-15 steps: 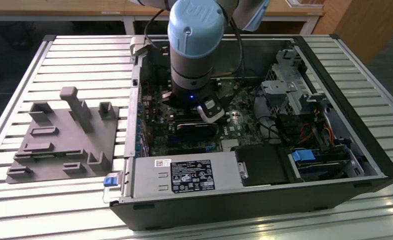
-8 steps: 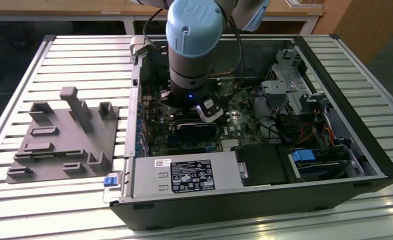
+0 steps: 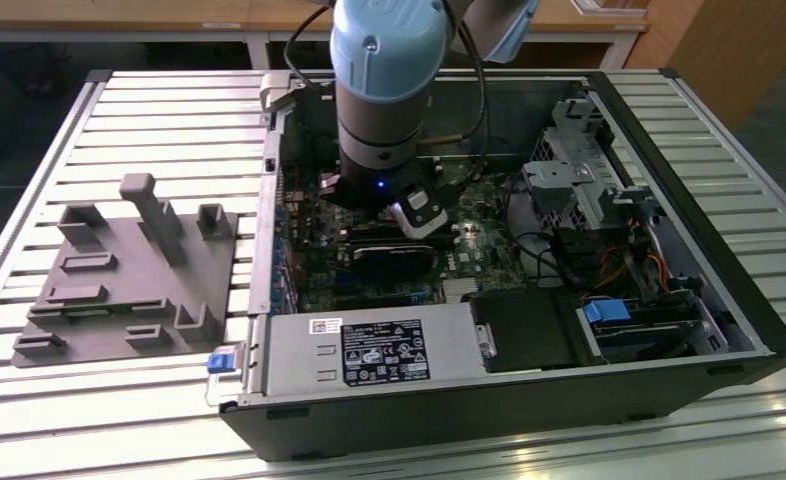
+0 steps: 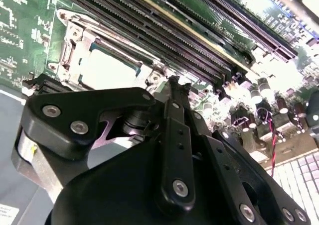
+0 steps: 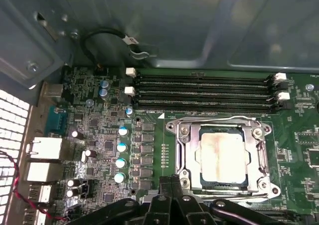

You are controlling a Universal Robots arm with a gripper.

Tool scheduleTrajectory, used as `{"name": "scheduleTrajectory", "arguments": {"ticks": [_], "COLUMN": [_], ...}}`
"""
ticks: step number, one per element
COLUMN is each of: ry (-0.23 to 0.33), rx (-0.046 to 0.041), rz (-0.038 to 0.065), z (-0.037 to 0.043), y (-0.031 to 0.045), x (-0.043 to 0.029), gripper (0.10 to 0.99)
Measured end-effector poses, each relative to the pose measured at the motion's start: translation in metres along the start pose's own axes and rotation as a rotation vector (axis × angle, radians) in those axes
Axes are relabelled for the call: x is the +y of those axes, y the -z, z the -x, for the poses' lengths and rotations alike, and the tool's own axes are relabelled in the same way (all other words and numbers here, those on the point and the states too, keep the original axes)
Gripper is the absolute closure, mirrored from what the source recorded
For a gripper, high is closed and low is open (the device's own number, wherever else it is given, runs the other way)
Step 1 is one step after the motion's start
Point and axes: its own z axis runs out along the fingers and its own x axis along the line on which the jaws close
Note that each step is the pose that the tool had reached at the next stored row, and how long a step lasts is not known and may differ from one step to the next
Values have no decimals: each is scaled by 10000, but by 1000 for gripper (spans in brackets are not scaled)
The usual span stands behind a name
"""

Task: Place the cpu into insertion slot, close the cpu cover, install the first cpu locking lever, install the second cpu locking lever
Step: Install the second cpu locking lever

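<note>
The cpu (image 5: pixel 223 155), a dull silver square, lies in the insertion slot (image 5: pixel 271 189) on the green motherboard. The cpu cover (image 5: pixel 187 153), a silver frame with a window, lies flat over it. A thin locking lever wire (image 5: pixel 214 118) runs along the cover's edge beside the memory slots. My gripper (image 5: pixel 172 180) is shut, its black fingertips together just off the socket's corner, with nothing seen between them. In the second wrist view the gripper (image 4: pixel 175 85) points at the cover (image 4: pixel 75 48) and cpu (image 4: pixel 107 68). In the exterior view the gripper (image 3: pixel 420 218) is low inside the case.
Black memory slots (image 5: pixel 204 90) run beside the socket, and capacitors (image 5: pixel 122 145) stand on its other side. The grey case wall (image 5: pixel 174 26) rises behind. A power supply (image 3: pixel 366 355), drive cage (image 3: pixel 580 170) and cables (image 3: pixel 620 270) crowd the case. A grey fixture (image 3: pixel 126 270) sits on the slatted table.
</note>
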Motion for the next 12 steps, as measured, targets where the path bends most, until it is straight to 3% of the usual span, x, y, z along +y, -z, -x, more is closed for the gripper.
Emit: {"name": "scheduleTrajectory", "arguments": {"ticks": [5, 12], "ry": [-1, 0], "rx": [0, 0], "rz": [23, 22], "z": [8, 11], "y": [94, 284], "x": [31, 93], "gripper": [980, 980]}}
